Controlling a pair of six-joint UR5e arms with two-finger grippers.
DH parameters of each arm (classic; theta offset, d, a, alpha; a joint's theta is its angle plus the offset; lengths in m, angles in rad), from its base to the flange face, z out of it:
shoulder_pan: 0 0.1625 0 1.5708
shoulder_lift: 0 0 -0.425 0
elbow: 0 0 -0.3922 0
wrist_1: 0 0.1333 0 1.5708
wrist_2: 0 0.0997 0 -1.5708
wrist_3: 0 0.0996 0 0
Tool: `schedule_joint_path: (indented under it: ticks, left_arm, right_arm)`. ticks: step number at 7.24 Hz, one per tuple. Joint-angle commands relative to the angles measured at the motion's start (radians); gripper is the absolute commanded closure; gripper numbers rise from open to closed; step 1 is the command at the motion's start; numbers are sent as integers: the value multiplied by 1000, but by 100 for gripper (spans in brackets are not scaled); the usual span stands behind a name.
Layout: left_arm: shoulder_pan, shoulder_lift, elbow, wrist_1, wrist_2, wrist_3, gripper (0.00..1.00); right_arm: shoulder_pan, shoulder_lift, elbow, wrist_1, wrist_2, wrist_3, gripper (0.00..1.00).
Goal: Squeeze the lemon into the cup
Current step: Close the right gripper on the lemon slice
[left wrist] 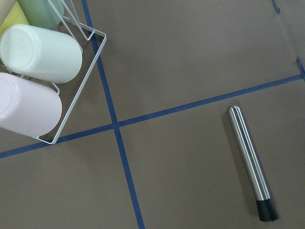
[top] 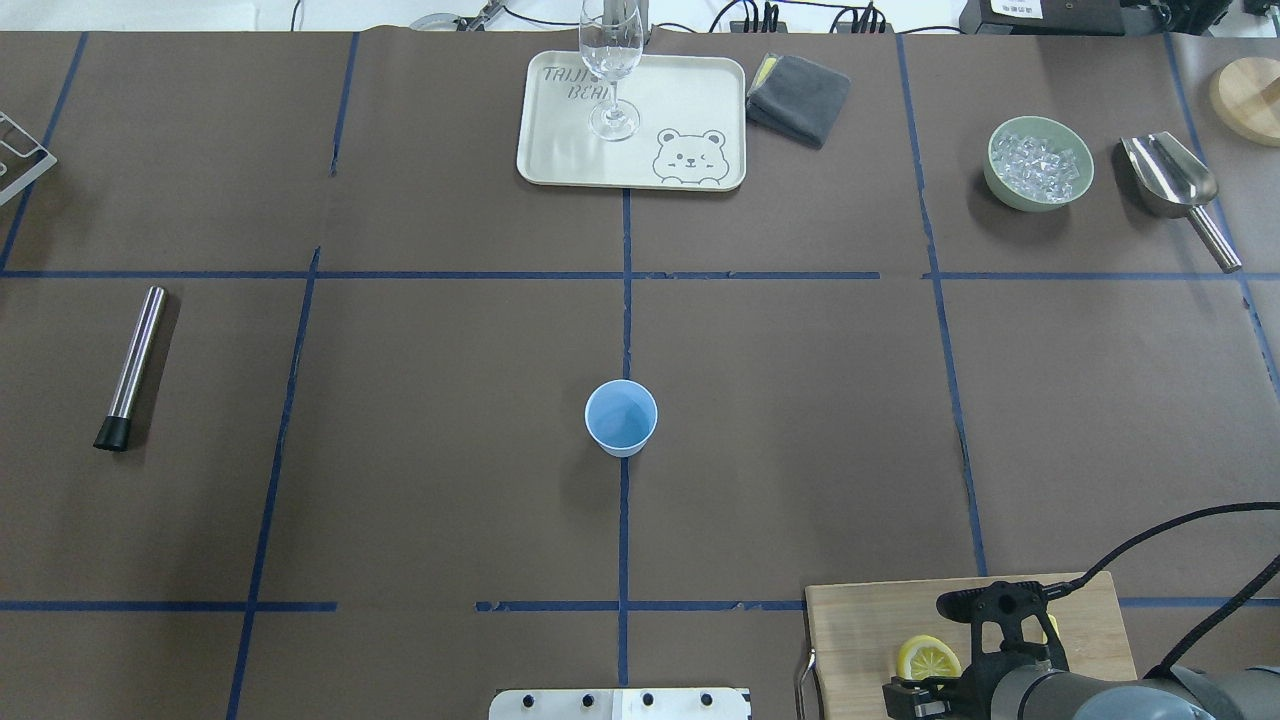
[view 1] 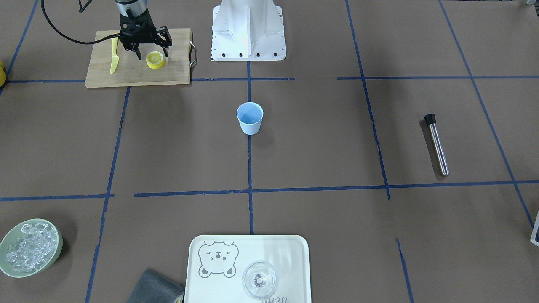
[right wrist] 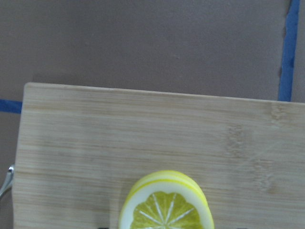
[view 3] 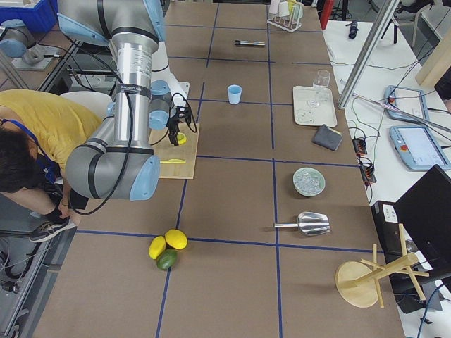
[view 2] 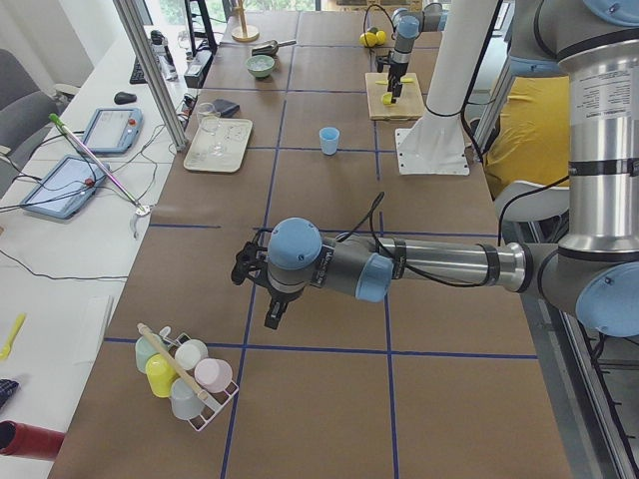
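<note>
The lemon [view 1: 155,59], a yellow slice with a pale segmented face, lies on the wooden cutting board [view 1: 126,75] at the table's edge nearest the robot. It also shows in the right wrist view [right wrist: 164,205] and the overhead view [top: 928,658]. My right gripper [view 1: 152,54] is open just over the lemon, one finger on each side, not closed on it. The light-blue cup [view 1: 249,118] stands upright at the table's middle [top: 621,417], far from both grippers. My left gripper [view 2: 255,267] shows only in the exterior left view, and it is open.
A yellow knife [view 1: 113,57] lies on the board beside the gripper. A steel muddler [top: 130,365] lies on my left. A tray [view 1: 294,252] with a clear glass [view 1: 260,280], a grey cloth [view 1: 156,288] and a green ice bowl [view 1: 29,247] line the far side. A cup rack [left wrist: 38,71] lies under the left wrist.
</note>
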Motion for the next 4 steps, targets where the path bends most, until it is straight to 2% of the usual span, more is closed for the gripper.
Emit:
schedule_joint_path:
  ticks: [1,2,4]
  left_arm:
    - [0,0,0,0,0,0,0]
    - [0,0,0,0,0,0,0]
    - [0,0,12,-18,-2,0,0]
  right_arm:
    - [2,1,-7,1,0,-1,8]
    - [4,1,-9,1,0,0,9]
    - [8,1,-7,1,-2,0,29]
